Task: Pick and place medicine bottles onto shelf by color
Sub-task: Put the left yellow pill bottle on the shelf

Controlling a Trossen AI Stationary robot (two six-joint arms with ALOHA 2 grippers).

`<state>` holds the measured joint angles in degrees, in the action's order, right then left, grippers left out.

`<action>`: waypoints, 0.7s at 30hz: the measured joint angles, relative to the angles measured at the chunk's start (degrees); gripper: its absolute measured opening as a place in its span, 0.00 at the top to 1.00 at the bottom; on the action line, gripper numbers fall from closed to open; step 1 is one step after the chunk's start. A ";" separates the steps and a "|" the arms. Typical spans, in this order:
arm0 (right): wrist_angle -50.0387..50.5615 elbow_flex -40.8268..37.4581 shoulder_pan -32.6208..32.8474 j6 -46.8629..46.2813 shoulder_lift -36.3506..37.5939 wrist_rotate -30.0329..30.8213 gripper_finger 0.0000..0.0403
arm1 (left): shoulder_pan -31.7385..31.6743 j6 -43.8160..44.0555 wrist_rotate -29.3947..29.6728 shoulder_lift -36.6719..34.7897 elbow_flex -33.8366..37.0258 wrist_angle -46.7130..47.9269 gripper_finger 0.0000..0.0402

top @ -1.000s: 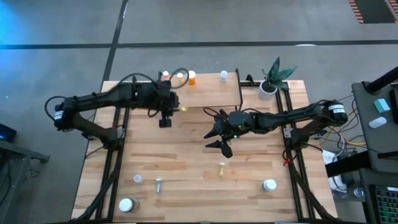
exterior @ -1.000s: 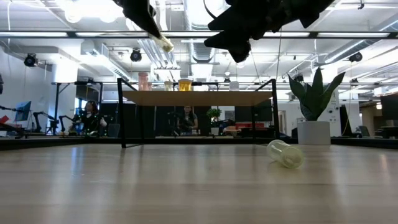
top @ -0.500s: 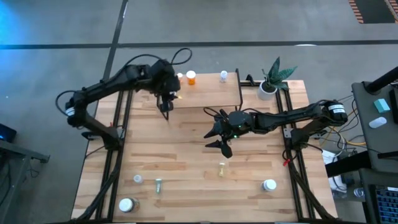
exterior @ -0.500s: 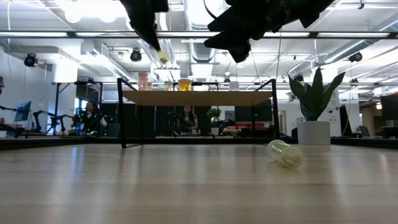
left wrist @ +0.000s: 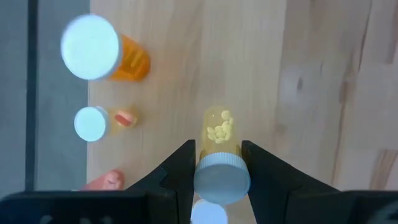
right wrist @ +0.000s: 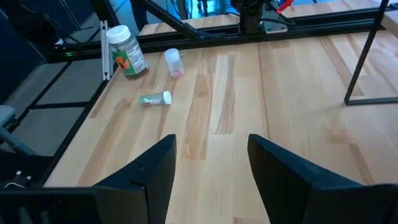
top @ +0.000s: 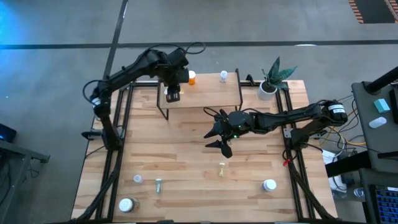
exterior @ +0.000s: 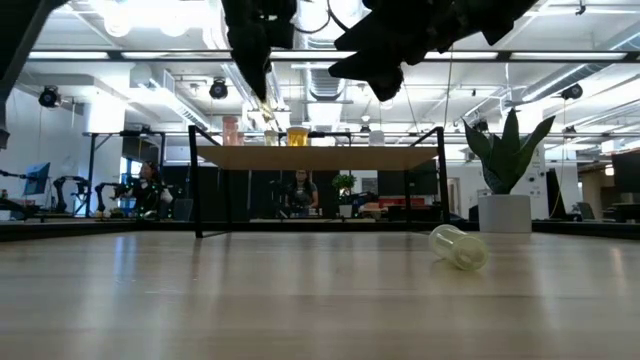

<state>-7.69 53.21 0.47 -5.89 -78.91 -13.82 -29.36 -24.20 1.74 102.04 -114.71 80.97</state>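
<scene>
My left gripper (top: pixel 173 94) hovers over the left part of the shelf (top: pixel 205 93), a light-wood board on thin black legs, and is shut on a yellow vial (left wrist: pixel 221 134) with a white cap. An orange bottle (left wrist: pixel 102 53) and a small clear vial (left wrist: pixel 102 122) stand on the board beside it. My right gripper (top: pixel 219 138) is open above the table's middle and touches nothing. Another yellow vial (exterior: pixel 458 246) lies on its side on the table. My left gripper pinches the yellow vial between its two fingers (left wrist: pixel 183 174), on the body just under the white cap (left wrist: pixel 222 180). The fingers come from above, pointing down. The vial hangs upright, cap uppermost, its base toward the shelf board and lifted clear of it (exterior: pixel 265 105).
Several more bottles lie or stand along the table's near edge (top: pixel 138 179), (top: pixel 127 204), (top: pixel 268 185), one nearer the middle (top: pixel 221 168). A clear vial (top: pixel 223 76) stands on the shelf's far edge. A potted plant (top: pixel 268 84) sits at the far right corner.
My left arm has carried the yellow vial from over the table in front of the shelf toward the far edge, until it stands over the shelf's left part. On the way the gripper has turned from a slant to pointing straight down. It has stayed shut on the vial.
</scene>
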 joint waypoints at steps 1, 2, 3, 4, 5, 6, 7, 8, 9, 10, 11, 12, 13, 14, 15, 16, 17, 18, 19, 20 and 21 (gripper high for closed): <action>0.03 0.00 0.00 0.00 0.00 0.00 0.53 | -0.16 -0.43 0.13 0.87 -0.76 0.89 0.75; 0.05 0.00 0.00 0.09 0.00 0.00 0.53 | -0.29 -0.65 0.21 1.65 -1.27 1.47 0.75; 0.03 0.00 0.00 0.40 0.00 0.00 0.53 | -0.47 -0.73 0.21 2.36 -1.61 1.96 0.75; 0.09 0.00 0.00 0.61 0.00 0.00 0.53 | -0.66 -0.77 0.20 3.07 -1.74 2.35 0.75; 0.10 0.00 0.00 0.74 0.00 0.00 0.53 | -0.73 -0.80 0.22 3.69 -1.75 2.51 0.75; 0.11 0.00 0.00 0.83 0.00 -0.01 0.53 | -0.94 -1.11 0.20 4.18 -1.68 2.51 0.75; 0.15 0.00 0.00 1.01 -0.02 -0.01 0.53 | -1.01 -1.75 0.24 4.74 -1.62 2.56 0.75; 0.18 0.00 0.00 1.10 -0.02 -0.01 0.53 | -1.03 -1.98 0.26 5.18 -1.56 2.62 0.75; 0.19 0.00 0.00 1.25 -0.02 0.00 0.53 | -1.07 -2.14 0.38 5.66 -1.53 2.62 0.75; 0.23 0.00 0.00 1.32 -0.02 0.00 0.53 | -1.07 -2.24 0.46 6.13 -1.53 2.62 0.75; 0.23 0.00 0.00 1.40 -0.02 -0.02 0.53 | -1.07 -2.43 0.52 6.53 -1.53 2.64 0.75; 0.23 0.00 0.00 1.44 -0.02 -0.02 0.53 | -1.06 -2.91 0.50 6.86 -1.53 2.76 0.75; 0.25 0.00 0.00 1.44 -0.02 -0.02 0.53 | -1.06 -3.34 0.53 7.19 -1.53 3.13 0.75; 0.24 0.00 0.00 1.48 -0.02 -0.02 0.53 | -1.05 -3.47 0.64 7.47 -1.53 3.76 0.75; 0.28 0.00 0.00 1.54 -0.04 -0.02 0.53 | -1.06 -3.56 1.19 7.72 -1.51 4.41 0.75; 0.32 -0.01 0.00 1.59 -0.04 -0.02 0.53 | -1.05 -3.73 2.08 7.89 -1.51 4.76 0.75; 0.34 -0.02 0.00 1.67 -0.04 -0.02 0.53 | -1.07 -3.88 3.01 8.06 -1.51 5.09 0.75; 0.36 -0.03 0.00 1.82 -0.04 -0.02 0.53 | -1.07 -4.32 3.77 8.08 -1.51 5.72 0.75; 0.36 -0.04 0.00 2.08 -0.04 -0.02 0.53 | -1.07 -4.72 4.35 8.08 -1.46 6.39 0.75; 0.36 -0.04 0.00 2.15 -0.04 -0.02 0.53 | -1.07 -4.87 4.51 8.08 -1.45 6.54 0.75; 0.34 -0.04 0.00 2.23 -0.04 -0.02 0.53 | -1.07 -4.96 4.59 8.08 -1.45 6.61 0.75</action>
<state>-7.35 53.17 0.47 -3.66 -78.96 -13.85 -30.44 -29.16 6.32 110.13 -116.16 87.58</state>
